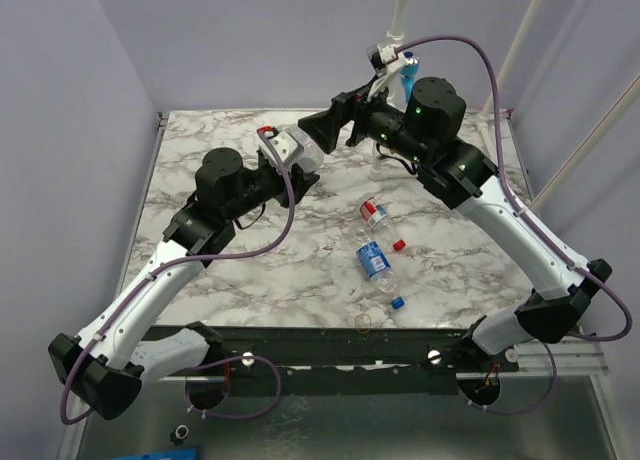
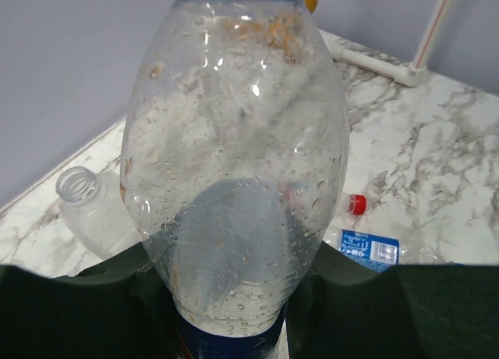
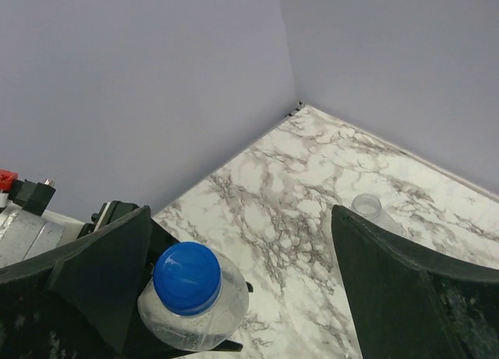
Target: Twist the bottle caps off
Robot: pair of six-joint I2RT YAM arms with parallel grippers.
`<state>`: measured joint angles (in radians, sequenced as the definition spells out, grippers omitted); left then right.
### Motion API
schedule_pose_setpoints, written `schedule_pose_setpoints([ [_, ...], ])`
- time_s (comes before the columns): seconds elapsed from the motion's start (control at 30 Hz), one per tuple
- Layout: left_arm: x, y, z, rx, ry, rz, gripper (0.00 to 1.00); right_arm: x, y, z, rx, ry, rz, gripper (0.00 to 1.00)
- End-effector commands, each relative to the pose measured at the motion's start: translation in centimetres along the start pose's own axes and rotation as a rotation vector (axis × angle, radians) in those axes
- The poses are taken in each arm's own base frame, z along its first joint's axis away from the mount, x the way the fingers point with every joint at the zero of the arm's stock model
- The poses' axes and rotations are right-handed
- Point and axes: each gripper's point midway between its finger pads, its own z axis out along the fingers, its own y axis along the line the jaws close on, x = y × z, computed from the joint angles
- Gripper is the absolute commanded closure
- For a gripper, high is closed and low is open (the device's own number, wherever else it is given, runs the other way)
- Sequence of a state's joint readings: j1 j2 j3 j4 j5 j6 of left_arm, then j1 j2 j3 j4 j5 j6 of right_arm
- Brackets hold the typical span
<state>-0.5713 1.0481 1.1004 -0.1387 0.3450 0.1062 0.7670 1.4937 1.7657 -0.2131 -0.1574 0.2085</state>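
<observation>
My left gripper is shut on a clear bottle with a blue label and holds it above the table. Its black fingers clamp the lower body. The bottle's blue cap is on. My right gripper is open around the bottle's top, with the cap close to its left finger and far from the right one. In the top view the right gripper faces the held bottle. A red-label bottle and a blue-label bottle lie mid-table.
The lying red-label bottle has its red cap on, the lying blue-label one its blue cap, and a yellowish rubber-band ring lies near the front. An open, label-less clear bottle lies under the grippers and also shows in the right wrist view. A white post stands at the back.
</observation>
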Motion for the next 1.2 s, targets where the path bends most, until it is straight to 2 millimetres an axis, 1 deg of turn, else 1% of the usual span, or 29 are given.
schedule_pose_setpoints([
  [0.0,0.8,2.4,0.1,-0.127,0.022,0.024,1.00,-0.4,-1.4,0.4,0.098,-0.006,0.050,0.00],
  [0.1,1.1,2.5,0.1,-0.136,0.029,0.025,1.00,0.6,-1.4,1.0,0.095,0.013,0.081,0.00],
  [0.2,1.3,2.7,0.0,-0.149,0.034,0.029,1.00,0.9,-0.9,1.3,0.064,0.012,0.107,0.00],
  [0.33,1.4,2.8,-0.2,-0.157,0.032,0.026,1.00,1.2,-0.3,1.6,0.030,0.012,0.126,0.03],
  [0.47,1.5,2.7,-0.2,-0.154,0.034,0.020,1.00,1.2,0.2,1.8,0.003,0.002,0.143,0.09],
  [0.53,1.6,2.8,-0.2,-0.158,0.037,0.016,1.00,1.2,0.5,1.9,-0.016,0.003,0.158,0.14],
  [0.67,1.3,3.1,-0.2,-0.178,0.033,0.007,1.00,2.2,1.1,2.4,-0.056,0.033,0.185,0.21],
  [0.8,1.1,3.4,-0.2,-0.190,0.030,0.007,1.00,3.1,1.2,2.7,-0.062,0.052,0.204,0.31],
  [0.9,0.9,3.5,-0.2,-0.199,0.025,0.001,1.00,3.4,1.1,2.7,-0.058,0.058,0.210,0.38],
  [0.97,0.8,3.4,-0.2,-0.195,0.021,-0.002,1.00,3.4,1.0,2.7,-0.053,0.055,0.210,0.44],
  [1.03,0.8,3.3,-0.2,-0.191,0.021,-0.005,1.00,3.2,1.0,2.6,-0.052,0.046,0.209,0.53],
  [1.17,0.4,2.6,-0.1,-0.152,0.009,-0.017,1.00,2.5,1.2,2.2,-0.057,0.028,0.198,0.80],
])
